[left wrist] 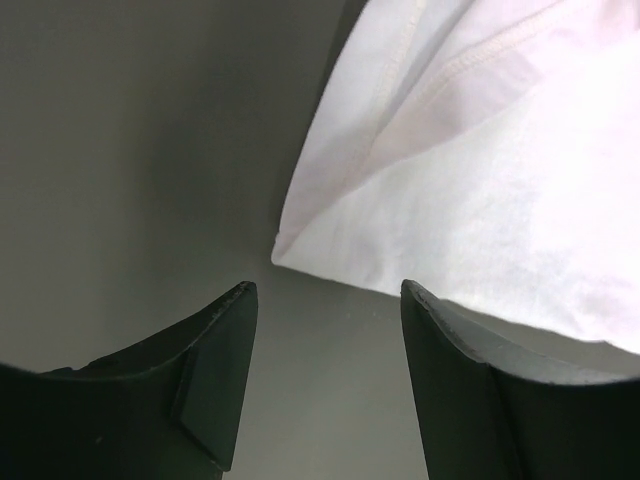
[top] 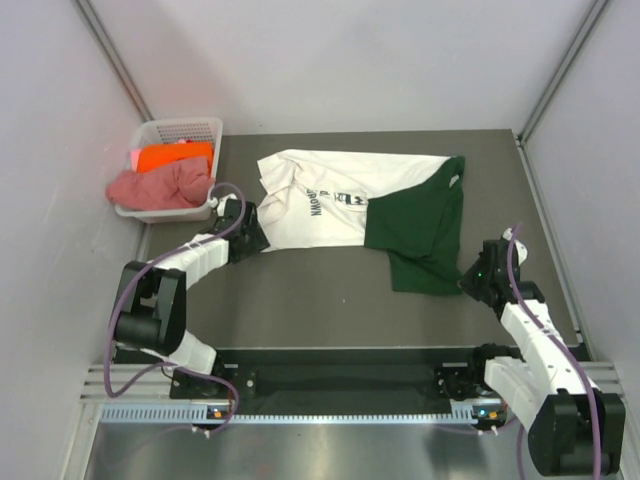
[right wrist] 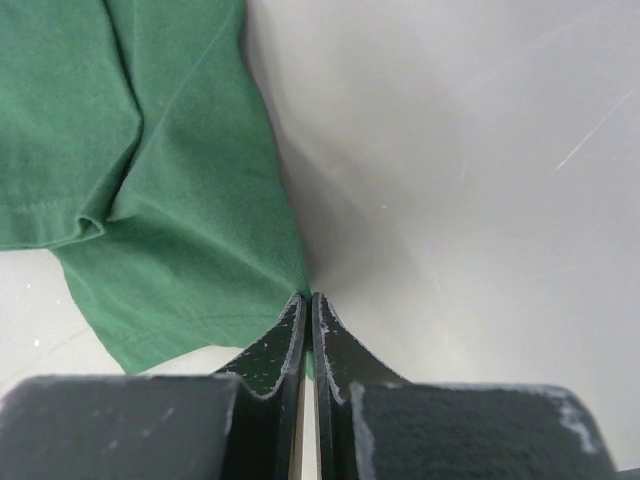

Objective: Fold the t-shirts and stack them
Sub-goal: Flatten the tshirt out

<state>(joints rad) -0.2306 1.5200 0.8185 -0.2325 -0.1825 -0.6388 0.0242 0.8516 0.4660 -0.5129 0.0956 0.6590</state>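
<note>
Wrist views: right gripper (right wrist: 308, 298) pinches the t-shirt (right wrist: 170, 200) corner; left gripper (left wrist: 325, 286) (jaws apart) just short of its white edge.

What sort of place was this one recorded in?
Probably a lab robot cell, not a home: pale panel walls box in a dark table, an aluminium rail runs along its near edge, and a white and green t-shirt lies near a white basket.
</note>
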